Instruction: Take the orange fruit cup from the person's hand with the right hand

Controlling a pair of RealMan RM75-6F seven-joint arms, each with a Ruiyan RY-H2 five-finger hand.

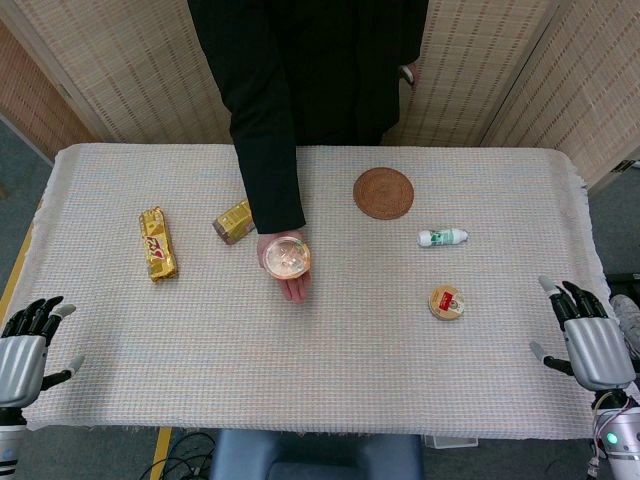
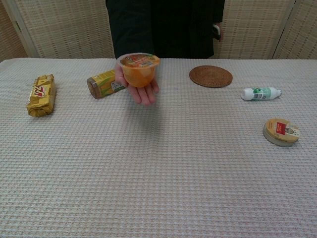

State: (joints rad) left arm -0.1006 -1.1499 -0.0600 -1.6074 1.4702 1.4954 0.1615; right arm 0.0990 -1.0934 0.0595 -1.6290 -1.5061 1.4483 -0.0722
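The orange fruit cup (image 1: 288, 257) (image 2: 140, 69) rests upright on the person's open palm (image 1: 294, 284) (image 2: 144, 92), held above the middle of the table. My right hand (image 1: 588, 338) hovers at the table's near right edge, fingers apart and holding nothing, far to the right of the cup. At the near left edge my left hand (image 1: 27, 346) is likewise spread and holding nothing. Neither hand shows in the chest view.
A round woven coaster (image 1: 383, 193) (image 2: 210, 76), a small white bottle (image 1: 442, 237) (image 2: 260, 93) and a round tin (image 1: 447, 302) (image 2: 281, 131) lie on the right half. A yellow snack pack and a yellow-labelled jar lie left. The person (image 1: 300, 70) stands behind the table.
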